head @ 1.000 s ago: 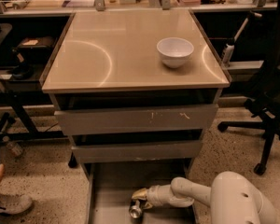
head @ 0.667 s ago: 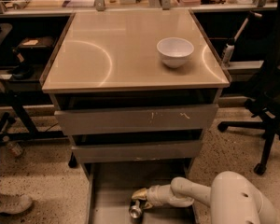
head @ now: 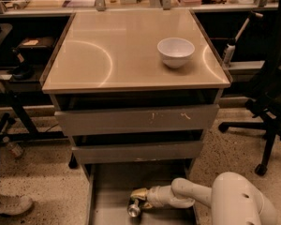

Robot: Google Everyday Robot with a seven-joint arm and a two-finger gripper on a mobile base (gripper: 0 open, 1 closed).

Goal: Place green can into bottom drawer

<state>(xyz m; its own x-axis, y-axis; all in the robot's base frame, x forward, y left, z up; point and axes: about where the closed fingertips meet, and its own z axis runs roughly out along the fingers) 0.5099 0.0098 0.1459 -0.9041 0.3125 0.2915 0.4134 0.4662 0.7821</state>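
Reaching in from the right with the gripper [head: 139, 201], low over the floor of the bottom drawer [head: 110, 189]. Opening at the can [head: 133, 209], spread to more than the can's width. Opens across the body, leaving one silver end exposed and turned toward the front left. Releases the can on its side or steeply tilted, not upright. Cannot tell whether touching the drawer floor or hanging just above it. Judged a sound placing: lets go of the load low, limiting drop and roll on release. Judged close to done: has the can already inside the drawer's outline, with release under way.

Runs back to the right along the white arm [head: 187, 196], bent over the drawer's right side. Needs the bottom drawer pulled well out for access from above, and shows it so, projecting forward past the middle drawer [head: 136, 151] and the top drawer [head: 136, 120], both set further back. Higher up, carries on the worktop [head: 117, 55] a white bowl [head: 176, 51], toward the right, well apart from the can and no part of the job. Shows an office chair [head: 271, 102] to the right of the cabinet.
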